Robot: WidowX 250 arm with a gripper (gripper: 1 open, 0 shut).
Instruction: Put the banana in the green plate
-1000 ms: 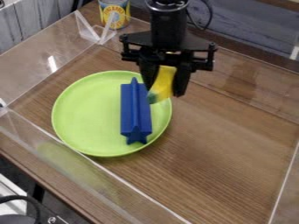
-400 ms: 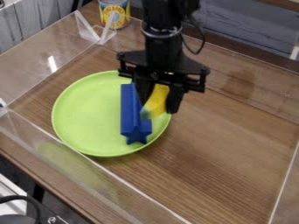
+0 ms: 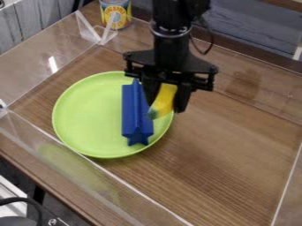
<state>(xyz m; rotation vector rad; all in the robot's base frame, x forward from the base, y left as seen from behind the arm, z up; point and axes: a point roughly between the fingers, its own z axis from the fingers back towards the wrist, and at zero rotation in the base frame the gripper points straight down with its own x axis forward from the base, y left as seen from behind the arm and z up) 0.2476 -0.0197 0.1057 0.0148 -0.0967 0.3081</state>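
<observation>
1. Yellow banana (image 3: 163,99) hangs between the black fingers of the gripper (image 3: 165,99), which is closed tight on it and points straight down.
2. Banana and gripper sit over the right part of the green plate (image 3: 83,110), just inside its rim; whether the banana's lower end touches the plate cannot be told.
3. Blue block (image 3: 136,111) lies in the plate, lengthwise from back to front, just left of the banana, with its star-shaped end toward the near rim.
4. Wooden table (image 3: 236,141) carries the plate, and clear plastic walls (image 3: 30,62) ring the work area.
5. Yellow-and-blue tin can stands at the far edge, behind the arm and well apart from the plate.
</observation>
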